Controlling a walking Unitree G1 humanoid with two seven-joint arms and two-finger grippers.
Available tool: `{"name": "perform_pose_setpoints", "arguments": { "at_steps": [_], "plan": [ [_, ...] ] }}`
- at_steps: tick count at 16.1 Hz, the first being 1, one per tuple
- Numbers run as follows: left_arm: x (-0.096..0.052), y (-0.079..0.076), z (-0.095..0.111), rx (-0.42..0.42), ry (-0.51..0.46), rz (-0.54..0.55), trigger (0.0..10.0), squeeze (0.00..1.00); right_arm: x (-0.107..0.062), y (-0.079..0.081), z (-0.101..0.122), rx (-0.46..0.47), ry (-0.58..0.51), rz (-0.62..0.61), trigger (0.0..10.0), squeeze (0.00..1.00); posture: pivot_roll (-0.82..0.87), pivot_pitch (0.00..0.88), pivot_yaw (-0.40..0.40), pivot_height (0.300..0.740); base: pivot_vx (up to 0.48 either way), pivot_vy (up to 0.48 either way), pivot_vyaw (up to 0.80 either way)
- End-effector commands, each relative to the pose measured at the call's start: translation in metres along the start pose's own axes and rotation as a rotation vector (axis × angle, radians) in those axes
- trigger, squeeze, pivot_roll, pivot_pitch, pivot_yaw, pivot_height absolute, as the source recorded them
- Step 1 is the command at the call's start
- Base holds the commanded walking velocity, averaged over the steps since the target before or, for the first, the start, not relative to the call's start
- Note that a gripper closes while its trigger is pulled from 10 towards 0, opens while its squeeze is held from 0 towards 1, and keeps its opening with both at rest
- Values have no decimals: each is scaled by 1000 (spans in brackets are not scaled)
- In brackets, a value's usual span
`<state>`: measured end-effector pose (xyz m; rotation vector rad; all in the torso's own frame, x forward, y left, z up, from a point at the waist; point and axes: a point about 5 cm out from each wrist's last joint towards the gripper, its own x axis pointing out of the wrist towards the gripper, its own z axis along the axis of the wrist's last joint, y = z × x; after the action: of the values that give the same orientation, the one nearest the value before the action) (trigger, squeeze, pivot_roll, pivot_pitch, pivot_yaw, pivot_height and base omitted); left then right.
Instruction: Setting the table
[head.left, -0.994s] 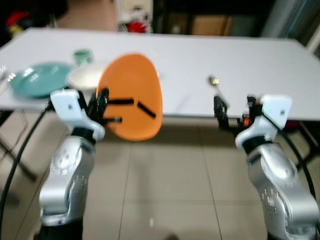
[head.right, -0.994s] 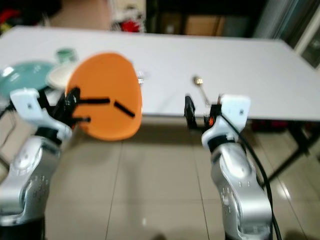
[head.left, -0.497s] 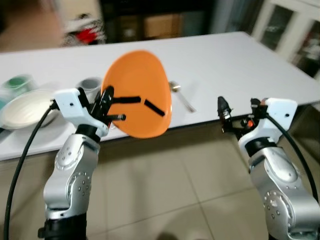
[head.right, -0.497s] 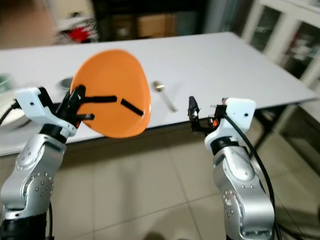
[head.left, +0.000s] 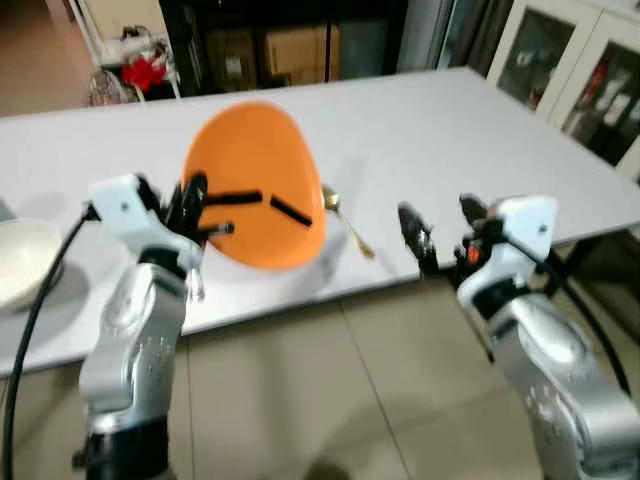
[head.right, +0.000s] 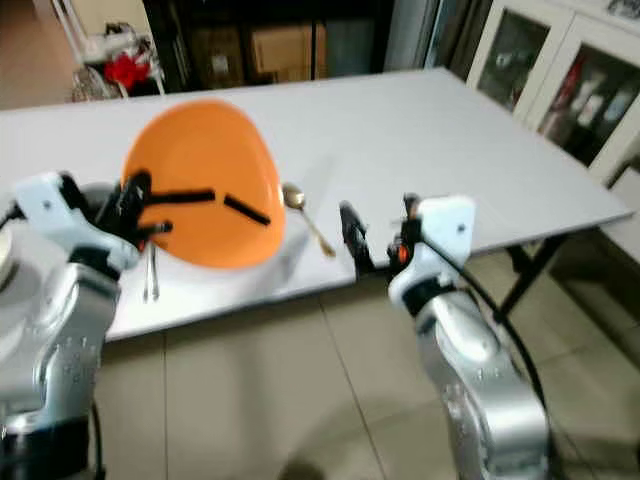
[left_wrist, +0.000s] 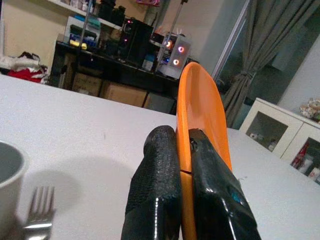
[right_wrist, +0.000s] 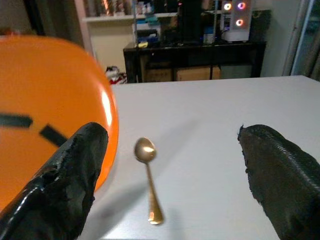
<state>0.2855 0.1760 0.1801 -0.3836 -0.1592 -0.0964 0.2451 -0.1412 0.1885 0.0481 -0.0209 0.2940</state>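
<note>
A: One orange plate (head.left: 252, 185), held on edge above the near side of the white counter (head.left: 430, 130). Left gripper (left_wrist: 182, 165) has it; fingers (left_wrist: 155, 195) pinch the rim from both faces, as the left wrist view shows.

B: Tilt?

A: Close to upright, its face toward the head camera. Two black marks run across that face.

B: Right gripper?

A: Right gripper (head.left: 440, 228) sits at the counter's near edge, apart from the plate. Fingers (right_wrist: 70, 180) spread wide, nothing between them.

B: Other items on the counter?

A: Gold spoon (head.left: 345, 222) lies flat just beside the plate, toward the right arm, bowl end pointing away from the robot. Fork (head.right: 150, 275) lies below the plate, near the counter edge. White bowl (head.left: 20, 260) stands at the far left. The left wrist view catches the rim of a grey cup (left_wrist: 9, 187) with the fork tines just beside it.

B: Background?

A: Dark shelving past the far edge, white glass-door cabinets to the right.
</note>
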Motion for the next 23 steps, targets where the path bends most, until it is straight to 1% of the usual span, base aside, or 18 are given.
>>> {"name": "perform_pose_setpoints", "arguments": {
  "at_steps": [1,2,3,5,6,8,9,10,11,12,13,15,16,18,20,22,23],
  "plan": [
    [3,-11,5,-54,-37,-35,10000,0,-2,1,1,-31,6,19,10000,0,-72,0,20,740,394,0,800],
    [5,-10,2,-92,-25,-22,10000,0,-2,2,0,-8,8,41,10000,0,-72,0,21,740,352,0,0],
    [5,-9,-1,-152,-20,-19,10000,0,-2,1,-1,-10,16,62,10000,0,-72,0,21,740,0,0,0],
    [9,-5,-5,-184,12,-9,10000,0,-3,2,-1,-16,34,126,10000,0,-74,0,29,740,0,0,0],
    [11,-1,-9,-225,37,7,10000,0,-4,3,0,-30,40,184,10000,0,-74,0,29,740,0,0,0],
    [16,3,-24,-338,126,29,10000,0,-7,6,2,-37,57,304,10000,0,-80,0,43,740,0,0,0],
    [19,4,-33,-394,168,39,10000,0,-9,8,1,-52,79,387,10000,0,-80,0,43,740,0,0,0],
    [23,6,-40,-432,203,51,10000,0,-12,10,0,-62,106,459,10000,0,-84,0,49,740,0,0,0],
    [26,6,-44,-447,229,56,10000,0,-13,10,0,-63,124,499,10000,0,-84,0,50,740,0,0,0],
    [32,3,-50,-505,264,46,10000,0,-17,10,-1,-72,158,561,10000,0,-84,0,50,740,0,0,0],
    [35,2,-52,-529,278,46,10000,0,-18,10,-2,-79,174,585,10000,0,-89,0,56,740,0,0,0],
    [40,4,-58,-550,304,80,10000,0,-21,10,-2,-80,195,610,10000,0,-94,0,61,740,0,0,0],
    [44,6,-67,-580,354,109,10000,0,-24,9,-3,-76,216,627,10000,0,-95,0,63,740,0,0,0],
    [45,5,-77,-573,396,129,10000,0,-28,8,-5,-79,238,622,10000,0,-99,0,71,740,0,0,0],
    [45,10,-85,-576,421,170,10000,0,-29,7,-6,-76,247,617,10000,0,-102,0,75,740,0,0,0],
    [46,11,-95,-649,437,178,10000,0,-32,7,-6,-73,250,618,10000,0,-108,0,81,740,0,0,0],
    [47,11,-99,-649,446,181,10000,0,-32,7,-6,-76,251,618,10000,0,-111,0,83,740,0,0,0]
  ]
}}
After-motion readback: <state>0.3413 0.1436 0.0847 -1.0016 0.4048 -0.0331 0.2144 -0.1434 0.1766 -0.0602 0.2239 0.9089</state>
